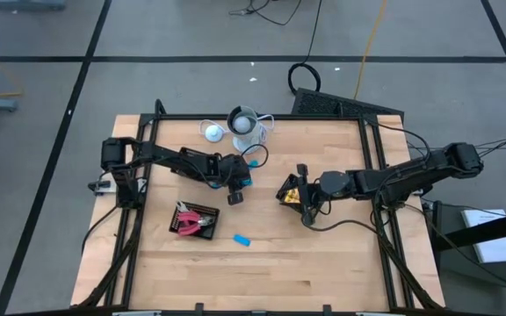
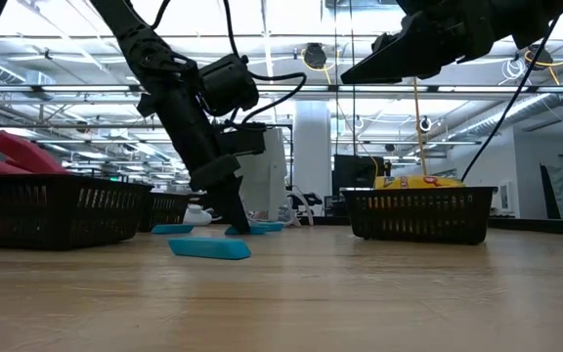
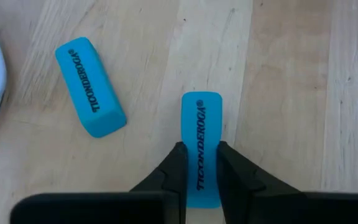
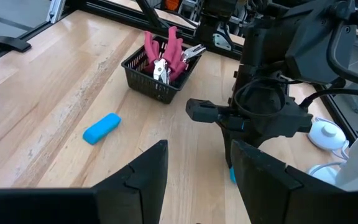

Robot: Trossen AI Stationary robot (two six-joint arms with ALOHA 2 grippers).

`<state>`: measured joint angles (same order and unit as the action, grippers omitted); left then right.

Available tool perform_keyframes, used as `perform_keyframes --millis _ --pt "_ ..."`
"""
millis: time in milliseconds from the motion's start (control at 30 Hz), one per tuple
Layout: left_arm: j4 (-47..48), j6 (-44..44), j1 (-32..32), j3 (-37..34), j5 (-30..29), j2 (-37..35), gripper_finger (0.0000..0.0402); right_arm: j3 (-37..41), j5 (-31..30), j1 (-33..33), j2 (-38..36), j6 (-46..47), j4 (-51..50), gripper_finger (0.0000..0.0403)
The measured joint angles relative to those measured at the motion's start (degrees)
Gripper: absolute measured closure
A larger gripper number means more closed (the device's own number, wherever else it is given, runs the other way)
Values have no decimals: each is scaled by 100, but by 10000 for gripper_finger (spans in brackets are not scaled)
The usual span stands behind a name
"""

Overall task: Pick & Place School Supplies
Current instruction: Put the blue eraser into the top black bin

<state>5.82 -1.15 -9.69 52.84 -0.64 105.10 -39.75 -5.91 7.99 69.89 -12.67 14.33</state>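
blue eraser [image 3: 201, 149] | "ticonderoga" print | pinched in left gripper [image 3: 199, 171]

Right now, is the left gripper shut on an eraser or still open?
Shut on it. In the left wrist view the left gripper has both fingers pressed against the sides of a blue eraser lying flat on the table.

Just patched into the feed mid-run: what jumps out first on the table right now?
The left claw stands at table centre, pinching a light-blue eraser flat on the wood, a second eraser just beside it. A third blue eraser lies alone nearer the front edge, next to a black mesh basket holding red-handled pliers. The right claw hangs open above the table, empty.
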Motion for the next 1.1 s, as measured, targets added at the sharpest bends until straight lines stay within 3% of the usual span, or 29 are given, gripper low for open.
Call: perform_keyframes --millis 233,400,600,867,1100 --pt "135 106 39 -10 -13 -109 346 0 0 0 0 20 -2 236" --pt "371 161 113 -41 -77 -581 347 0 -1 -1 0 42 -2 236" --pt "599 165 225 -22 -533 -1112 347 -2 -2 -2 2 63 -35 236" --pt "1763 560 200 -22 -1534 -1648 347 -2 -1 -1 2 66 -45 236" --pt "2471 942 119 -37 -1991 -2182 347 -2 4 -1 2 76 -105 236"
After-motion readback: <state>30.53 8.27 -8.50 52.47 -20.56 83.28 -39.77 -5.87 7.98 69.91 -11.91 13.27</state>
